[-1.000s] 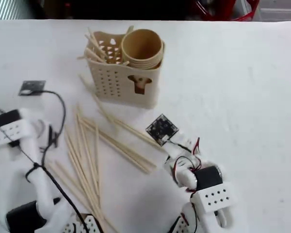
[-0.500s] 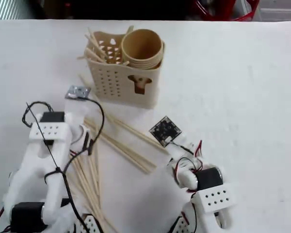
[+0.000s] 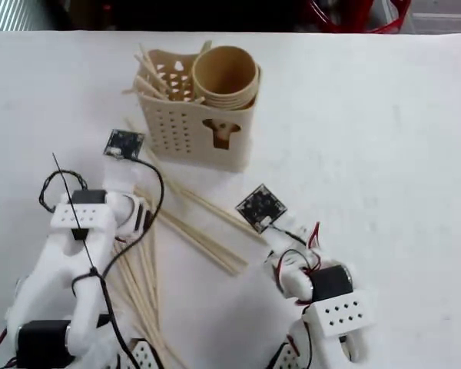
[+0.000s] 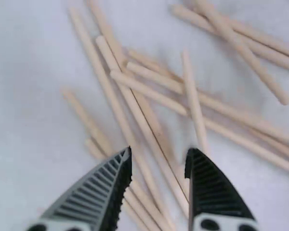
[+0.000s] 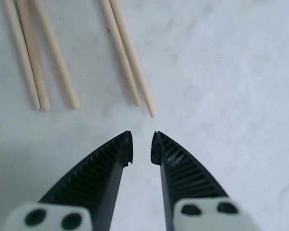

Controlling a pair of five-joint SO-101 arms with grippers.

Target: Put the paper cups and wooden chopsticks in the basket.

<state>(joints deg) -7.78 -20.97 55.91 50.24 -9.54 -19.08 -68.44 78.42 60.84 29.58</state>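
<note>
Left arm [image 3: 73, 246] sits at 7 o'clock on the table [image 3: 384, 154], right arm [image 3: 323, 296] at 5.

Left gripper [image 4: 159, 161]: jaws parted by a modest gap, nothing held. It hangs just over the loose wooden chopsticks [image 4: 133, 106], and several sticks run under the gap between the tips.

Right gripper [image 5: 141, 144]: jaws parted by a narrow slit, empty, over bare table. The ends of two sticks [image 5: 127, 72] lie just ahead of the tips. Three more sticks [image 5: 31, 57] lie beside those. None touch the jaws.

From above:
- A fan of sticks [image 3: 142, 284] lies beside the left arm, running roughly 6 to 12.
- A second bundle [image 3: 207, 244] lies between the two arms, running 10 to 4.
- A long pair [image 3: 207, 204] runs from the basket's foot toward the right arm's wrist.

Basket [image 3: 180, 131] stands upright at 12 o'clock from the loose sticks, well apart from both grippers. The paper cups [image 3: 224, 75] are stacked mouth up in its 3 o'clock half. A bunch of chopsticks [image 3: 150, 81] leans out at its 9 o'clock half.
</note>
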